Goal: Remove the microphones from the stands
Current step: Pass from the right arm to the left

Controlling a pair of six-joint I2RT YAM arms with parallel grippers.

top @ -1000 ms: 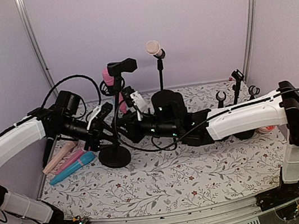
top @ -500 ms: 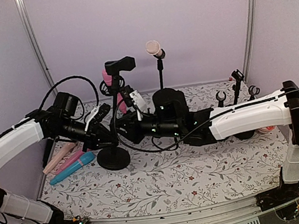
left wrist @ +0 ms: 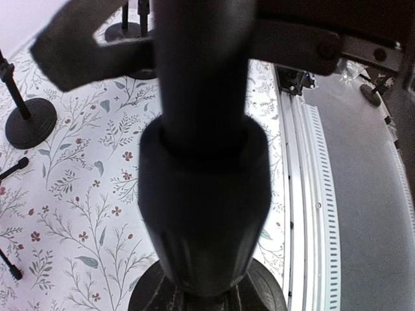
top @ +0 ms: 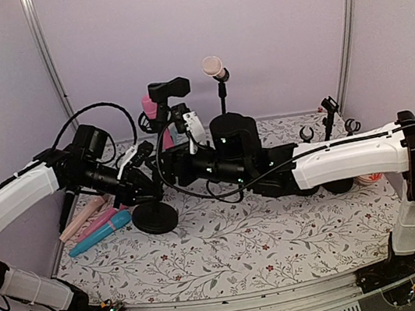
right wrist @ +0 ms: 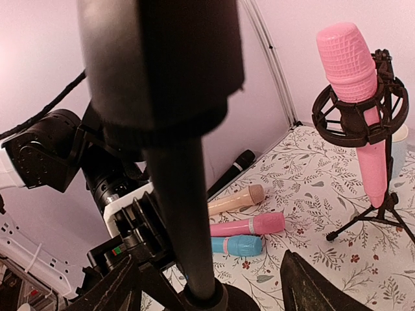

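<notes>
- The black microphone (top: 169,90) sits in the clip at the top of the black round-based stand (top: 154,217), held in the air over the left middle of the table, so it isn't off yet.
- The left gripper (top: 147,182) is low on the stand's pole, just above the base. In its wrist view the fingers press on both sides of the pole, so I'd call it clamped on and bracing the stand.
- The right gripper (top: 181,137) is higher up the same pole, under the clip. Its wrist view shows the fingers spread wide with the thin pole (right wrist: 188,214) between them, touching nothing.
- My read is that this is the reach-for-the-mic step, with the stand held up and the mic not yet grabbed.
- Next it probably needs the right gripper up on the mic body, closed, then a pull out of the clip while the left holds the stand up.
- Nearby, a pink microphone (top: 150,108) stands in a shock mount just behind, easy to bump.
- Some loose handheld mics (top: 100,234) lie left of the base on the floral-print table cover (top: 231,254).
</notes>
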